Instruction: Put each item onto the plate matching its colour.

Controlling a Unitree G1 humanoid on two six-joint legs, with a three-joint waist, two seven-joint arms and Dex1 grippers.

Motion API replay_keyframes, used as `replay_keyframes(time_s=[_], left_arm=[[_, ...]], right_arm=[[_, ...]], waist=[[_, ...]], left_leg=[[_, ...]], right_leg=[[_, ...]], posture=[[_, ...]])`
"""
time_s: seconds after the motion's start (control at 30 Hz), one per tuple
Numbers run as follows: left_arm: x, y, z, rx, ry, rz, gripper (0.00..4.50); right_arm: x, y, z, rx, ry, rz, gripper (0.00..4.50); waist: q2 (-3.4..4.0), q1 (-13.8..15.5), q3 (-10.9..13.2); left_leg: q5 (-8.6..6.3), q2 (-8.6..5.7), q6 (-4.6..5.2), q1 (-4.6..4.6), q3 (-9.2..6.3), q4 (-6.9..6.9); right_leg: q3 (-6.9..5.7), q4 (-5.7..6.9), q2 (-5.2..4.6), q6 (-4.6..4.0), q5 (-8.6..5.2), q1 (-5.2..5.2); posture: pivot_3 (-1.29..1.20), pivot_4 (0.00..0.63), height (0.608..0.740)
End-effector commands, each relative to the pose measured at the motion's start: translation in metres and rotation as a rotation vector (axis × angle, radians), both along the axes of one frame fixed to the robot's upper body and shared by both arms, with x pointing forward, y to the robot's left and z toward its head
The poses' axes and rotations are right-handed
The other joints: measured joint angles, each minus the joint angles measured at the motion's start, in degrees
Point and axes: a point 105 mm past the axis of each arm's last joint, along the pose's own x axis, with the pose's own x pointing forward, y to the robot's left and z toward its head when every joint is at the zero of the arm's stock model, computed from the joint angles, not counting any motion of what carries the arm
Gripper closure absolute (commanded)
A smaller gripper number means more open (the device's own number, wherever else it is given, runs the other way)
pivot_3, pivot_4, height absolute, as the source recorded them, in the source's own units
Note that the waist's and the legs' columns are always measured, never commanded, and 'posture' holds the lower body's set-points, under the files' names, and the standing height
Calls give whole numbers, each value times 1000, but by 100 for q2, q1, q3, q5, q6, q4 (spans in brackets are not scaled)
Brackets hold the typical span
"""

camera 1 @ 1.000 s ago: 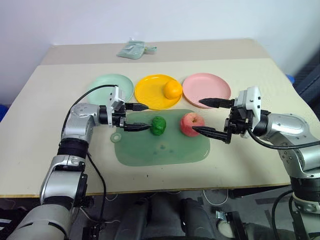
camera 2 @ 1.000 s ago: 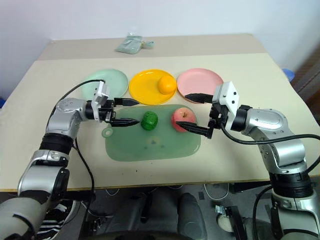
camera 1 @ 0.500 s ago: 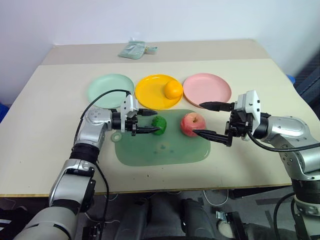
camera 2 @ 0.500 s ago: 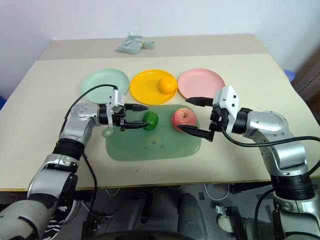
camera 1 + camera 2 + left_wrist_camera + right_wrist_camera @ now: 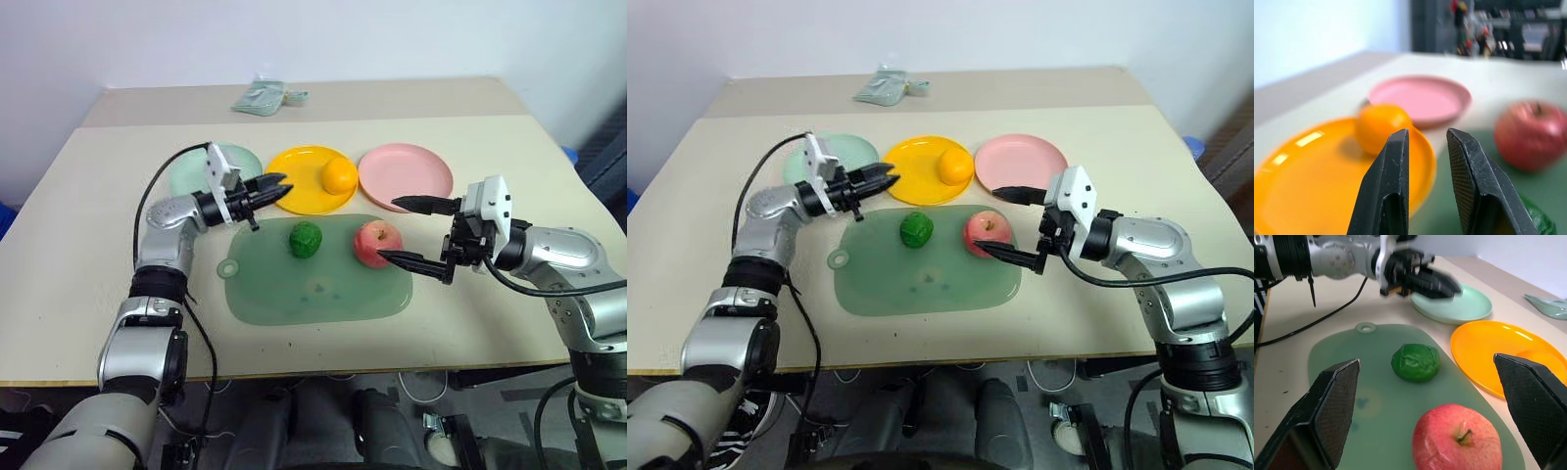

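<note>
My left gripper (image 5: 272, 185) is shut on nothing and hangs over the table between the pale mint green plate (image 5: 247, 162) and the bright yellow plate (image 5: 302, 164). The orange-yellow round fruit (image 5: 339, 176) rests on the yellow plate. The dark green bumpy lump (image 5: 306, 238) lies on the translucent green mat (image 5: 313, 294), apart from the left fingers (image 5: 1383, 196). Beside it on the mat sits the pinkish-red apple (image 5: 377, 243). My right gripper (image 5: 387, 231) stands open, one finger on each side of the apple, not pressing it. Behind it the pink plate (image 5: 407, 176) holds nothing.
A pale green folded object (image 5: 260, 96) lies at the back of the table. The three plates stand in a row behind the mat. The table's front edge runs just in front of the mat.
The left gripper has shut without the green lump, lifted and drawn back toward the plates. The lump stays on the mat. The right gripper has kept still.
</note>
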Motion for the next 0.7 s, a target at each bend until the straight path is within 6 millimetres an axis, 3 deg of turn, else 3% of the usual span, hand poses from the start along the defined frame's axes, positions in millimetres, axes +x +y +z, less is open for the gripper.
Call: replay_keyframes(time_s=[0.03,0.13,0.3,0.53,0.7], left_arm=[[1,10,16,-52,-30,20,3297],[-8,7,0,31,28,-54,2413],[-32,-9,-19,132,27,-251,47],[-32,-34,-41,233,-15,-298,47],[-26,-53,-41,256,-43,-294,47]], right_arm=[[1,1,12,9,-64,6,0],[2,2,14,13,-66,6,0],[2,2,15,12,-71,6,0],[2,4,17,18,-77,5,0],[2,4,17,18,-81,-1,0]], waist=[[0,-4,0],[0,-13,0],[0,6,0],[0,10,0],[0,9,0]], left_leg=[[0,0,0,0,-1,0],[0,0,0,0,0,0],[0,0,0,1,0,0],[0,0,0,0,0,1],[0,0,0,0,0,1]], right_leg=[[0,1,1,0,0,0],[0,1,2,0,0,0],[0,1,1,-1,1,1],[1,0,0,-1,1,1],[0,0,-1,-1,1,1]], posture=[[0,150,740],[0,150,740],[0,150,740],[0,150,740],[0,150,740]])
